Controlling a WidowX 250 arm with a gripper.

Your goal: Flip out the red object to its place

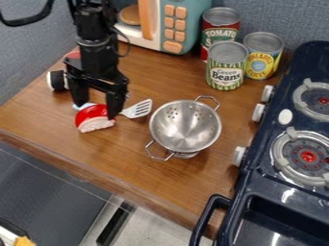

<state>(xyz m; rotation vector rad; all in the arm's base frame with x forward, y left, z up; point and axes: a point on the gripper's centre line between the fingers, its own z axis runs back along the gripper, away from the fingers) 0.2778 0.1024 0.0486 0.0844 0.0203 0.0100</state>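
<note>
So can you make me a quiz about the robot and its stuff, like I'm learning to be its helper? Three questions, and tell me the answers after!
1. How many cans stand on the wooden table?
2. True or false: the metal colander has two handles.
3. Which is closest to the tool?
A) the cans
B) the red object
C) the colander

Key: 1. three; 2. true; 3. B

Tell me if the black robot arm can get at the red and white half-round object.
Likely yes: its open gripper hangs right at that object, nothing lies on top, though the pale slotted spatula behind might get nudged.
</note>
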